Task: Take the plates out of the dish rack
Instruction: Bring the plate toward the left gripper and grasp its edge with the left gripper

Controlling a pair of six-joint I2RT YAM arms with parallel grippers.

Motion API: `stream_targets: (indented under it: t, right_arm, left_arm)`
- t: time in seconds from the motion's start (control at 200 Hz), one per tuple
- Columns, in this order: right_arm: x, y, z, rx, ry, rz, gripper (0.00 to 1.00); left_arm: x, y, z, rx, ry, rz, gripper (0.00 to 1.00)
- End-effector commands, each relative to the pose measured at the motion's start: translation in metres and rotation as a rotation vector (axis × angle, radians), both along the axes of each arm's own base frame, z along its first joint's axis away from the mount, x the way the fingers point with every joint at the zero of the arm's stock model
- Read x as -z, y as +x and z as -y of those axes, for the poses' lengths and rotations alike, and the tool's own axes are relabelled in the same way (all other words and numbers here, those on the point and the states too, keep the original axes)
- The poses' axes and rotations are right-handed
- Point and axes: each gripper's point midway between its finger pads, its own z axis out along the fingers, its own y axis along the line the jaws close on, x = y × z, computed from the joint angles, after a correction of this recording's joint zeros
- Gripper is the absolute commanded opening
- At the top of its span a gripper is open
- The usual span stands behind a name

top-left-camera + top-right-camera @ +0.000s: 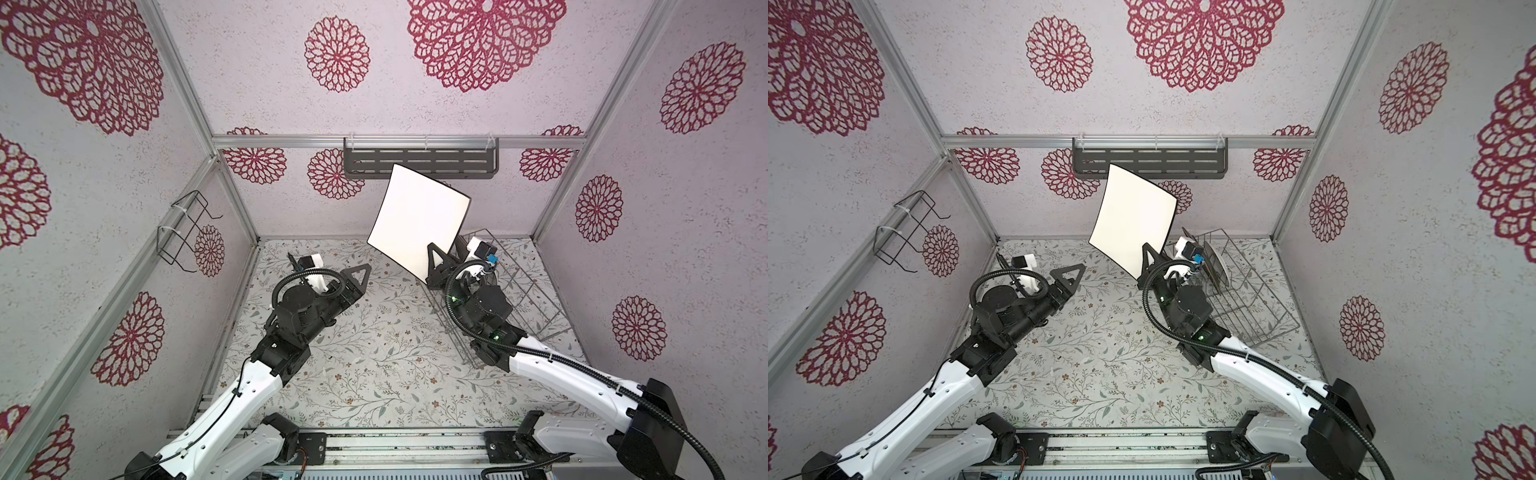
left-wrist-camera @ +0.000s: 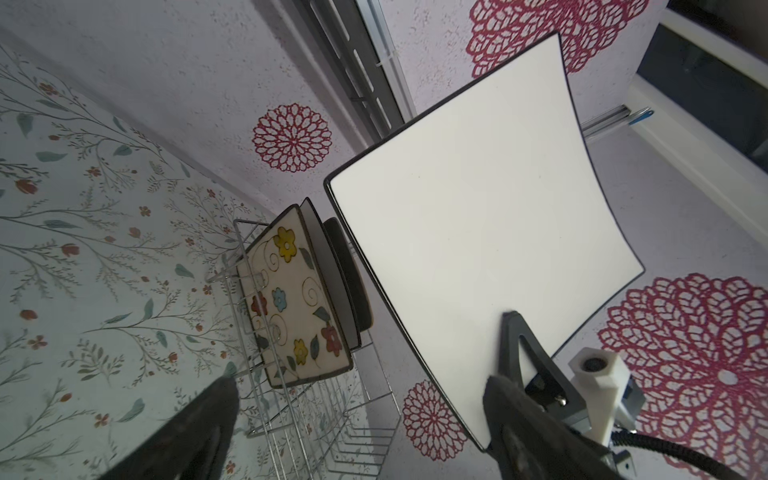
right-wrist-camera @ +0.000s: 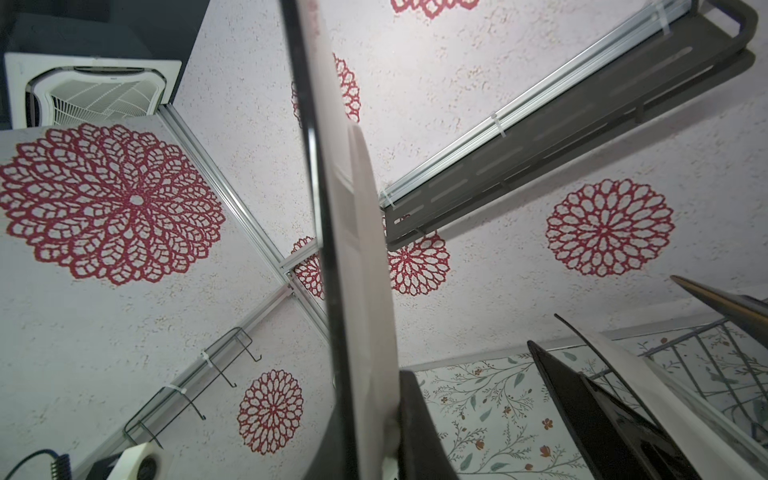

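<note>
My right gripper (image 1: 433, 251) (image 1: 1147, 250) is shut on the lower corner of a white square plate (image 1: 419, 220) (image 1: 1133, 218) and holds it upright in the air, left of the silver dish rack (image 1: 523, 291) (image 1: 1254, 307). The right wrist view shows this plate (image 3: 357, 270) edge-on between my fingers (image 3: 419, 432). In the rack stand a cream floral plate (image 2: 291, 299), a black plate (image 2: 334, 282) and a round one (image 2: 353, 270). My left gripper (image 1: 360, 272) (image 2: 361, 440) is open and empty, high over the table, left of the held plate (image 2: 478, 249).
A dark grey slotted shelf (image 1: 419, 162) hangs on the back wall just behind the raised plate. A black wire holder (image 1: 185, 228) is fixed to the left wall. Floral table cover (image 1: 374, 353) lies between the two arms.
</note>
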Motion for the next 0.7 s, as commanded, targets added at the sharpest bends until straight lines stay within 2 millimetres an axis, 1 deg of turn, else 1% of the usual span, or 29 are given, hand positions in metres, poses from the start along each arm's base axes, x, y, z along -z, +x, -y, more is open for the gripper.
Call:
stream_targets:
  t: [0.0,0.085,0.185,0.335,0.405,0.515,0.651,0.696]
  right_arm:
    - [-0.097,-0.043,0.041,-0.011,0.428,0.233,0.00]
    - [-0.091,-0.044,0.036,-0.009,0.466,0.211,0.00]
    - [-0.083,-0.042,0.030,-0.005,0.503,0.173,0.00]
    - [-0.075,-0.041,0.014,-0.027,0.526,0.144,0.00]
    - [-0.070,-0.039,0.010,-0.016,0.534,0.125,0.00]
    - [-0.068,-0.038,0.002,-0.033,0.540,0.117,0.00]
    - [-0.067,-0.040,-0.009,-0.074,0.564,0.119,0.00]
    - [-0.066,-0.040,-0.011,-0.079,0.569,0.122,0.00]
  left_arm:
    - [-0.020,0.005,-0.006,0.005,-0.173,0.057,0.95]
    - [-0.020,0.009,-0.009,0.005,-0.213,0.069,0.94]
    - [-0.018,0.011,-0.009,0.002,-0.208,0.068,0.94]
    - [-0.017,0.013,-0.009,0.003,-0.243,0.071,0.93]
    - [-0.021,0.011,-0.008,0.016,-0.273,0.093,0.92]
    - [-0.022,0.013,-0.007,0.023,-0.284,0.092,0.91]
    - [-0.023,0.014,-0.003,0.041,-0.312,0.094,0.87]
    - [-0.023,0.015,-0.002,0.047,-0.324,0.094,0.84]
